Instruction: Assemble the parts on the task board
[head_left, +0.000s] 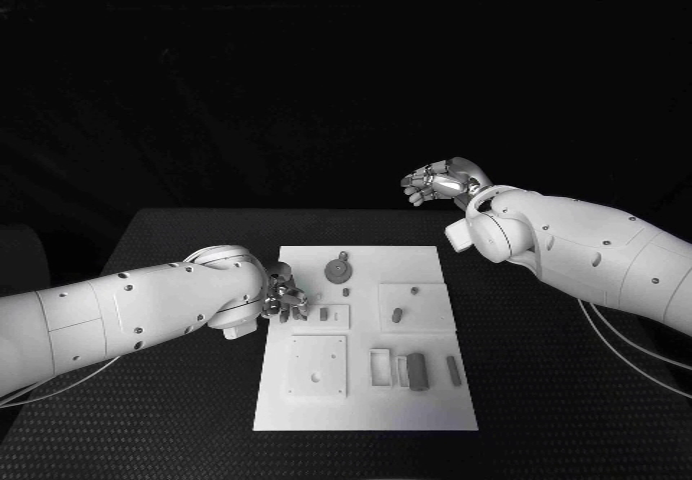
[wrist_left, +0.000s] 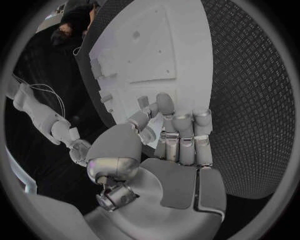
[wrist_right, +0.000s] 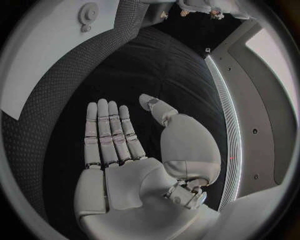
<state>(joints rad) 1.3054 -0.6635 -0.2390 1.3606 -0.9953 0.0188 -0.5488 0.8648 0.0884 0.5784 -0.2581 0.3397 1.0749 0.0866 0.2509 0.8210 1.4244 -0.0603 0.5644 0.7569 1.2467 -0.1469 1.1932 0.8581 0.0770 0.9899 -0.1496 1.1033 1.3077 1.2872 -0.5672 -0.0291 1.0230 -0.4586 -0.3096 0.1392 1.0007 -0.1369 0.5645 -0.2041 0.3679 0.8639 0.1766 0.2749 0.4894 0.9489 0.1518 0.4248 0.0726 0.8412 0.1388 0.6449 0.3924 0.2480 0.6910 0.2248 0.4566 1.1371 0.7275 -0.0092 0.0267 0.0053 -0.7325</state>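
The white task board (head_left: 433, 400) lies in the middle of the table. On it are a round gear (head_left: 338, 268), short pegs (head_left: 397, 314) and long bars (head_left: 415, 370). My left hand (head_left: 284, 300) sits low at the board's left edge. Its fingers (wrist_left: 181, 130) are bent over the board (wrist_left: 150, 55) and the thumb tip is close to them, beside a small part (wrist_left: 143, 102). I cannot make out whether anything is pinched. My right hand (head_left: 444, 182) is raised past the board's far right corner. Its palm (wrist_right: 119, 145) is flat, with straight fingers holding nothing. The gear (wrist_right: 87, 11) lies far from it.
A square raised block (head_left: 317, 365) and a slotted holder (head_left: 382, 367) stand on the near half of the board. Black textured tabletop (head_left: 562, 400) runs along both sides of the board. Cables (head_left: 620, 345) hang below my right arm.
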